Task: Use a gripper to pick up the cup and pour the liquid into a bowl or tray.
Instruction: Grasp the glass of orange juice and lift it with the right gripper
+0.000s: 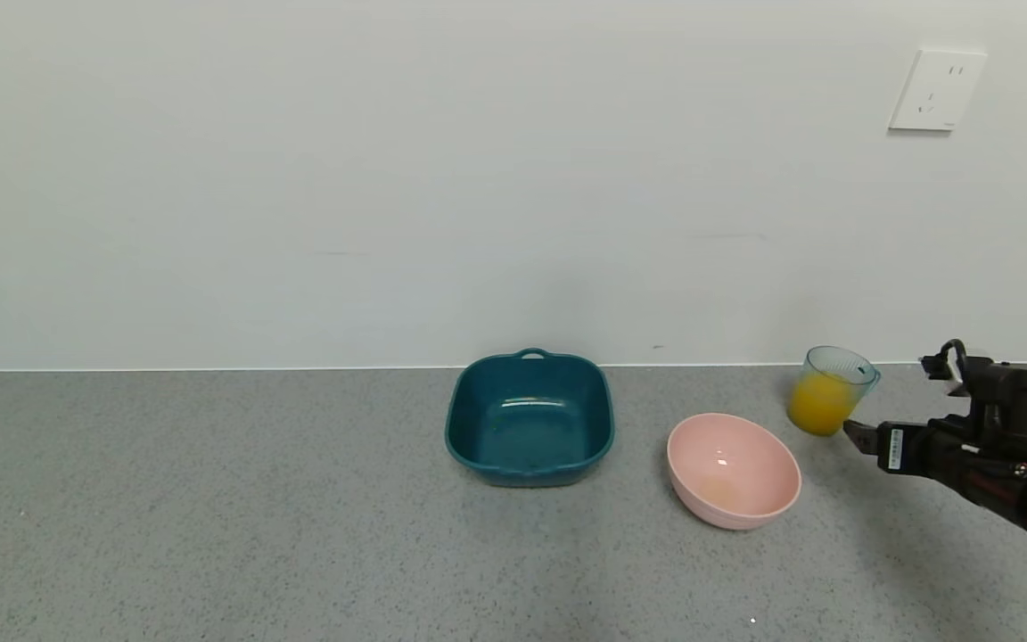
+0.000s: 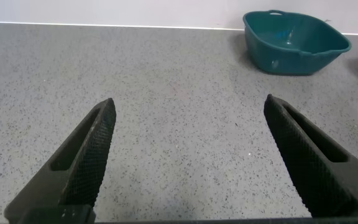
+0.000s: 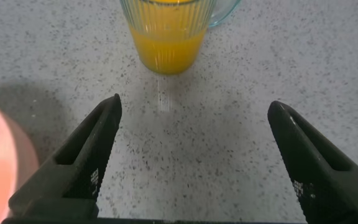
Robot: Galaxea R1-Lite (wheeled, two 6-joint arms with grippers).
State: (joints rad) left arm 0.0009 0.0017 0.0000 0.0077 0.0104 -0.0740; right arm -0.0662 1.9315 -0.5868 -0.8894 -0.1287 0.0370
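On the grey speckled counter the cup stands upright near the back wall, at the robot's right, its lower part filled with orange-yellow liquid. The pink bowl sits just in front of it and a little toward the middle, close to the cup but not touching it, and the dark teal tray lies further left, apart from the bowl. The head view shows the right gripper coming in from the right edge, its tip just beside the cup's base, though from that angle only one finger is clear and the gap to the cup is hard to judge. The right wrist view fills that in: the right gripper's two fingers are spread wide with bare counter between them, and the cup stands ahead of them, roughly centred on the gap, not yet between the fingertips; the handle shows at the cup's upper side, and a pink edge of the bowl shows at one side. The left gripper does not appear in the head view at all; its own wrist view shows its fingers spread wide over the bare counter, holding nothing, with the teal tray well beyond it and a sliver of the bowl at the frame's edge.
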